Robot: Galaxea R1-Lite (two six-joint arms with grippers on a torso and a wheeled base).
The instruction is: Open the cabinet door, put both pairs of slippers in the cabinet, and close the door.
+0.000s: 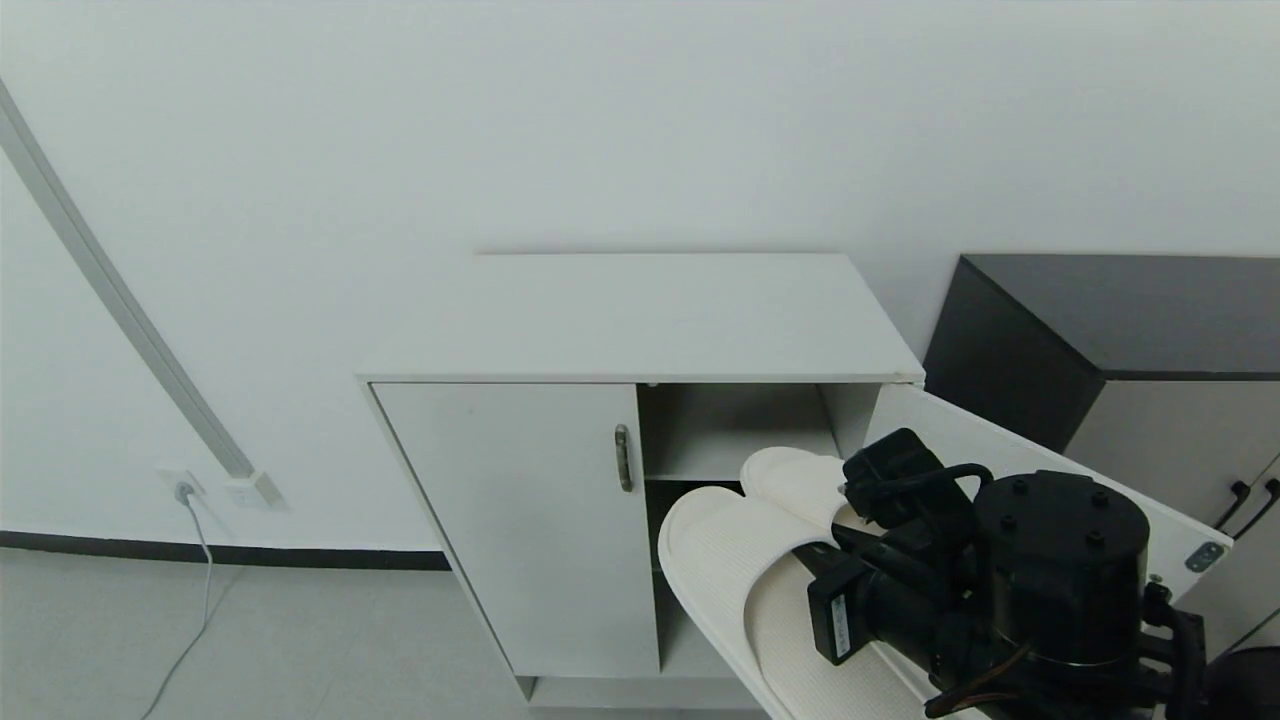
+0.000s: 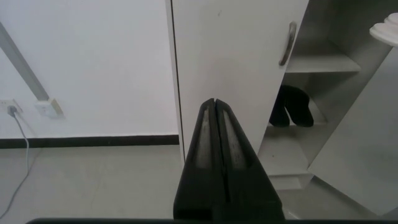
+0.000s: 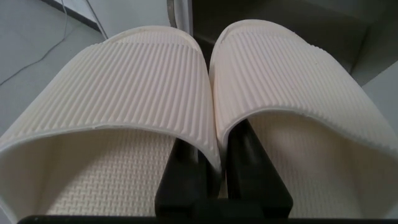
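Observation:
A pair of cream ribbed slippers (image 1: 730,570) hangs side by side in front of the white cabinet's (image 1: 660,320) open right half, toes toward the shelf (image 1: 740,465). My right gripper (image 1: 815,545) is shut on the slippers' (image 3: 149,93) inner edges, its fingers (image 3: 249,174) reaching in under the straps. The right door (image 1: 1000,440) stands swung open; the left door (image 1: 520,520) with its handle (image 1: 622,458) is shut. A black pair of slippers (image 2: 292,109) lies on the lower shelf inside. My left gripper (image 2: 215,109) is shut and empty, low and facing the left door (image 2: 230,62).
A dark cabinet (image 1: 1100,330) stands right of the open door. A wall socket with a cable (image 1: 185,490) sits low on the left wall. Bare grey floor (image 1: 250,640) lies left of the cabinet.

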